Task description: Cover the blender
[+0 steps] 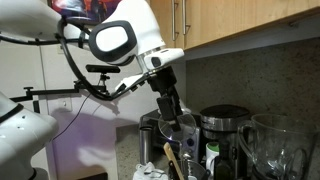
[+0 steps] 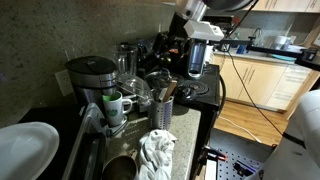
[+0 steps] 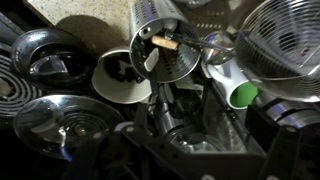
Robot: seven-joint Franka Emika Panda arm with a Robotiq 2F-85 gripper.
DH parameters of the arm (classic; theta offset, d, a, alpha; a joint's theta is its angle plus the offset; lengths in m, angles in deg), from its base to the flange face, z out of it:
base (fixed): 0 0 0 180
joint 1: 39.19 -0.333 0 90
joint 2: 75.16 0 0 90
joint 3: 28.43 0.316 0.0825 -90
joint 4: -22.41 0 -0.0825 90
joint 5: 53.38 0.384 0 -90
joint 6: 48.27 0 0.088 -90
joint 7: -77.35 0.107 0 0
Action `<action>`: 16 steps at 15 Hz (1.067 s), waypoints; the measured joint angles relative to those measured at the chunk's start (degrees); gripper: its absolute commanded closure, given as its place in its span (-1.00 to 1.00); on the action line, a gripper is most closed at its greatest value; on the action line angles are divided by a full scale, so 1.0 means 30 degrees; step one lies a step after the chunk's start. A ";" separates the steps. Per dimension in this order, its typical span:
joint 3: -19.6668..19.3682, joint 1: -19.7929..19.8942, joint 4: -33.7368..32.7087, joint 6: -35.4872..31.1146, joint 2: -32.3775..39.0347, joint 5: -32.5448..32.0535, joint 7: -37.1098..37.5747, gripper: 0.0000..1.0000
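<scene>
One arm [image 1: 128,40] angled steeply down, pincer [image 1: 178,120] near blender [image 1: 275,145] (released).

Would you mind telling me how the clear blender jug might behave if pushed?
The blender jug looks clear and hard, so probably stiff and slippery. It appears empty, so likely light for its size. Being wider at the top, it could tip rather than slide.

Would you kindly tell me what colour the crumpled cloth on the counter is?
The cloth is white, best seen in an exterior view.
</scene>
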 measured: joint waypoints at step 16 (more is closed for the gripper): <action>0.1054 0.6972 0.2164 -0.6408 0.4666 -0.5789 1.0243 -1.00</action>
